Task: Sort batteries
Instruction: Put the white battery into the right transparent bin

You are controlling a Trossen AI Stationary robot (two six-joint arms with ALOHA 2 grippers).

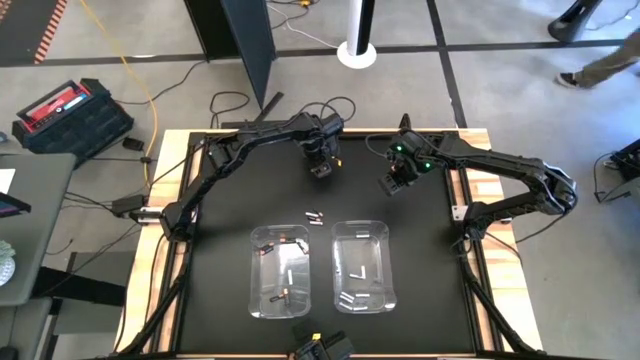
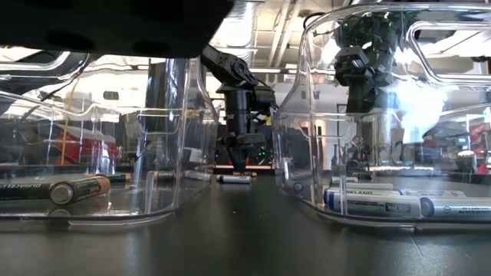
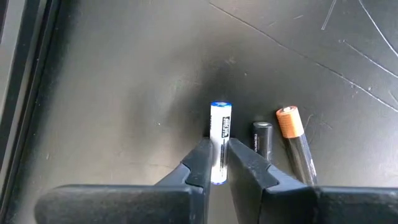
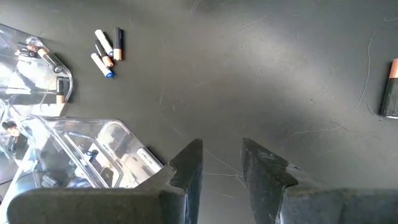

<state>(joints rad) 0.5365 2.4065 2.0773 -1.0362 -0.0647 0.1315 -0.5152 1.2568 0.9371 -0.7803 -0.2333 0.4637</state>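
My left gripper (image 3: pixel 219 146) (image 1: pixel 320 170) stands over the far middle of the black mat, shut on a white battery with a blue end (image 3: pixel 221 121). Right beside that battery lie a short dark battery (image 3: pixel 262 138) and a dark one with a copper end (image 3: pixel 297 140), both flat on the mat. A small cluster of loose batteries (image 1: pixel 315 215) (image 4: pixel 106 53) lies just beyond the two clear bins. My right gripper (image 4: pixel 222 149) (image 1: pixel 393 183) hangs open above bare mat at the far right, with nothing between its fingers. My left gripper pinches the white battery between its two fingers, on the battery's long sides near the end away from the blue tip (image 3: pixel 219 163). The fingers come steeply from above, one on each side. The battery lies on the mat, parallel to the two dark ones.
Two clear bins sit side by side at the near middle: the left bin (image 1: pixel 255 300) holds dark copper-ended batteries (image 2: pixel 54 189), the right bin (image 1: pixel 390 290) white ones (image 2: pixel 383 204). Another dark battery (image 4: pixel 390 87) lies at the edge of the right wrist view. The mat has a wooden border (image 1: pixel 478 190).
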